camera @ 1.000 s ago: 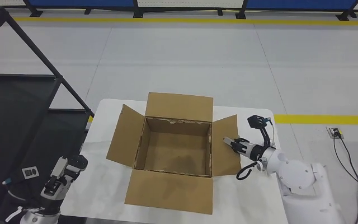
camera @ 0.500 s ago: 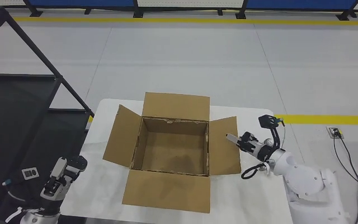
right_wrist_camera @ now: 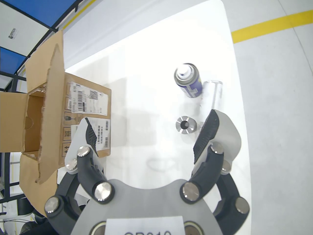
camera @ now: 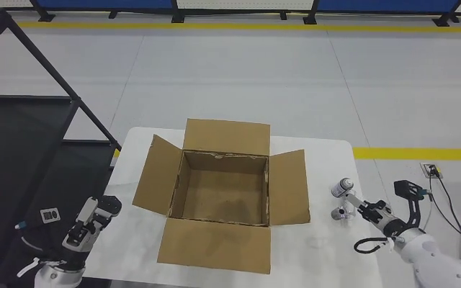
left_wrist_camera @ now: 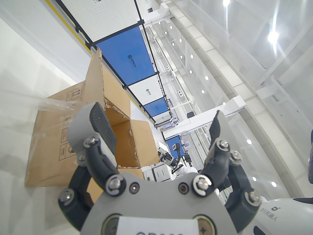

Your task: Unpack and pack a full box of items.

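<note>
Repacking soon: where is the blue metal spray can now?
Top view: the blue spray can sits on the white table to the right of the open cardboard box, beside a small silver metal fitting.

I see a plain brown cardboard box [camera: 220, 194] with white labels [right_wrist_camera: 85, 97] striped in black barcodes, on a white table [camera: 324, 155]. The spray can [right_wrist_camera: 189, 81] is blue with a white top, and the slotted piece [right_wrist_camera: 185, 124] is silver. My right gripper [right_wrist_camera: 149, 117] shows pale grey fingers with black ribbed pads.

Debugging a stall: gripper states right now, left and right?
Left gripper: open, holding nothing.
Right gripper: open, holding nothing.
</note>
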`<state>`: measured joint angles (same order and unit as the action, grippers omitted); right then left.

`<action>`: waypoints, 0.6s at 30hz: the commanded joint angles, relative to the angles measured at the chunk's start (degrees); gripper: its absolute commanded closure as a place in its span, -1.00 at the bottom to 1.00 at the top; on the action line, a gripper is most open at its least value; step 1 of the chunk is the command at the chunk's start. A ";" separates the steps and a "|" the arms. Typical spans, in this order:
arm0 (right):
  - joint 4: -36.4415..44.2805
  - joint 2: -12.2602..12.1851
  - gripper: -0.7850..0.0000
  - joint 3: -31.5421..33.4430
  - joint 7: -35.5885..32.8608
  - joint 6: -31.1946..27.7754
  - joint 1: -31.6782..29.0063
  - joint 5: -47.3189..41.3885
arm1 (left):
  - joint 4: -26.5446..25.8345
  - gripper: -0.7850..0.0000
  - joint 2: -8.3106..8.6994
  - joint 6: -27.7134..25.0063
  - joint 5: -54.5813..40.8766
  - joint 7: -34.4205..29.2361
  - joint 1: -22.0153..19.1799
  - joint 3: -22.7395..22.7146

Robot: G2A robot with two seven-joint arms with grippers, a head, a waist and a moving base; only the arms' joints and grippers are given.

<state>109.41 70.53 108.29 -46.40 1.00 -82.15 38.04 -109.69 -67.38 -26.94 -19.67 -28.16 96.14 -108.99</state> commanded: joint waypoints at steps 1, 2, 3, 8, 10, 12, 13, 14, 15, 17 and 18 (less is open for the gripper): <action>0.05 0.01 -1.00 -0.07 0.02 0.00 0.06 -0.02 | -0.04 -1.00 0.01 0.32 0.35 -0.03 -0.29 0.34; 0.05 0.01 -1.00 -0.07 0.02 0.00 0.06 -0.02 | -0.12 -1.00 0.01 0.48 0.62 -0.07 -0.41 0.52; 0.05 0.01 -1.00 -0.07 0.02 0.00 0.06 -0.02 | -0.21 -1.00 0.01 0.59 0.84 -0.02 -0.51 0.72; 0.03 0.01 -1.00 -0.20 0.12 -0.13 0.00 0.08 | -0.87 -1.00 -0.02 0.97 1.83 0.03 -0.74 1.63; -1.06 -0.28 -1.00 -1.38 -1.08 -0.28 0.44 3.55 | -0.96 -1.00 -0.03 0.88 1.95 0.16 -0.62 1.68; -2.52 -0.72 -1.00 -3.40 -4.35 0.84 2.41 9.47 | -0.85 -1.00 -0.05 0.68 1.79 0.45 -0.42 1.51; -4.13 -0.96 -1.00 -4.08 -6.65 1.31 3.91 11.64 | -0.68 -1.00 -0.06 0.61 1.56 0.60 -0.28 1.43; -6.19 -1.14 -1.00 -4.32 -8.09 2.68 5.80 13.04 | -0.50 -1.00 -0.07 0.54 1.45 0.75 -0.16 1.32; -8.24 -1.29 -1.00 -5.06 -9.86 2.90 7.63 13.76 | -0.31 -1.00 -0.08 0.52 1.24 0.83 -0.05 1.29; -12.49 -1.69 -1.00 -5.89 -12.86 1.61 11.08 14.92 | -0.03 -1.00 -0.10 0.36 1.01 0.87 0.05 1.21; -14.41 -1.87 -1.00 -6.34 -13.80 1.14 12.62 15.74 | 0.05 -1.00 -0.10 0.30 1.00 0.90 0.09 1.15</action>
<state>97.47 68.85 102.33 -58.97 2.87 -71.46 53.05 -109.73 -67.47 -26.57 -18.67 -27.27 96.19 -107.78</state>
